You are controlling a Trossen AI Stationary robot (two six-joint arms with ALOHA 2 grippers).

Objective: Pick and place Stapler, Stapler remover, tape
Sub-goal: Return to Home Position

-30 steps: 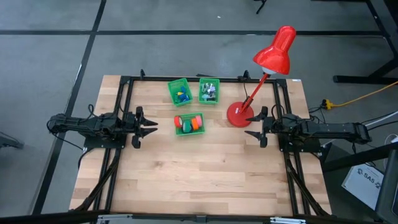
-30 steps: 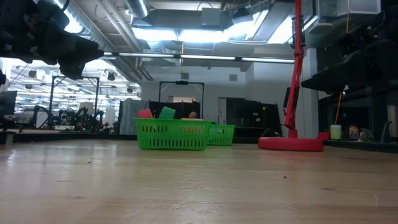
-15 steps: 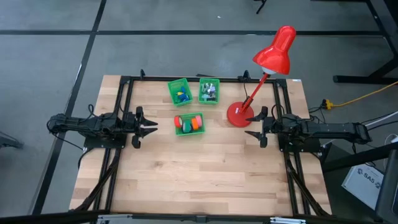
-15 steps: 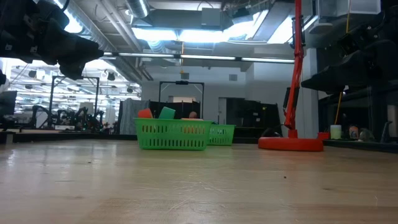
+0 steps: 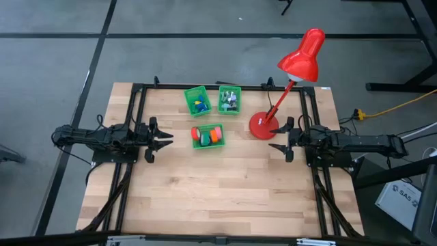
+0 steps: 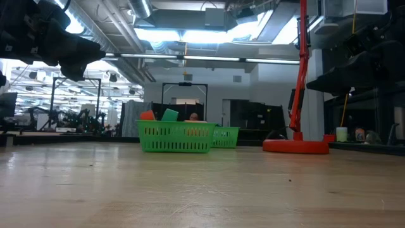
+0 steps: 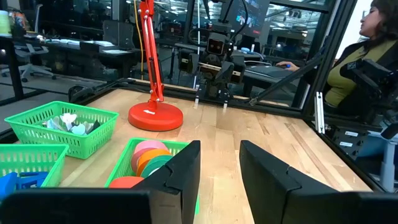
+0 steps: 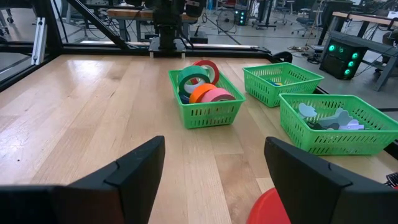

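Green basket [image 8: 208, 115] of tape [image 8: 210, 94] between both arms.
Red lamp [image 5: 262, 126] just beside right gripper [image 5: 274, 139]; left gripper [image 5: 166, 139] opposite; both jaws spread.

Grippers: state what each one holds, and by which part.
Nothing is held. The left gripper and the right gripper are both open and empty, at opposite sides of the table. The tape rolls lie in a green basket.

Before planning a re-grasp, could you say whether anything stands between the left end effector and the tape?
Nothing visible does: only bare table and the green basket wall separate the left end effector from the tape.
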